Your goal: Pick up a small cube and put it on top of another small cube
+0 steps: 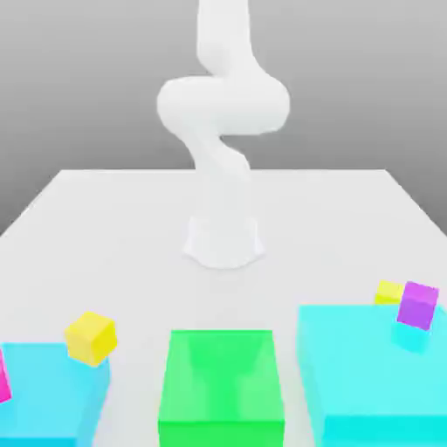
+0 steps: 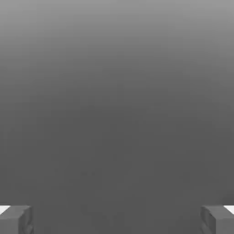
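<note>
One small yellow cube [image 1: 90, 338] rests at the far corner of the cyan block [image 1: 52, 393] on the exterior view's left. A second small yellow cube [image 1: 388, 292] sits at the far edge of the large cyan block [image 1: 367, 375] on the exterior view's right, partly hidden behind a purple cube [image 1: 418, 304]. The white arm [image 1: 223, 131] rises from its base at the table's middle and leaves the picture at the top. In the hand view my gripper [image 2: 117, 219] is open, its grey fingertips [image 2: 16, 219] far apart, with nothing between them and plain grey beyond.
A green block [image 1: 222, 384] stands between the two cyan blocks at the front. A magenta cube [image 1: 3, 375] pokes in at the left edge on the left cyan block. The white table [image 1: 113, 236] stretches back around the arm's base [image 1: 223, 240].
</note>
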Robot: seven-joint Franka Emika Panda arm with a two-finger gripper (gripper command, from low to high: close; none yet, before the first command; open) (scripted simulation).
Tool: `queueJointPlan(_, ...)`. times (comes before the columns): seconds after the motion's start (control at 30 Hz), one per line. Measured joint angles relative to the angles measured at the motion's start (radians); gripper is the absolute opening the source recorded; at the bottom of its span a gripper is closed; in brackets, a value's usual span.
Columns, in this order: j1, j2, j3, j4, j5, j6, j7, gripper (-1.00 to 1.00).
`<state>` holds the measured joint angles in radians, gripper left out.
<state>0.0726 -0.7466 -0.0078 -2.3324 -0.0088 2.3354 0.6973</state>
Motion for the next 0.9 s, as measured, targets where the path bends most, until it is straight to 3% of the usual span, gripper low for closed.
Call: queueJointPlan(0.9,0.647,0.577,0.024,-0.347,0.023,0.374,-1.198,0.00)
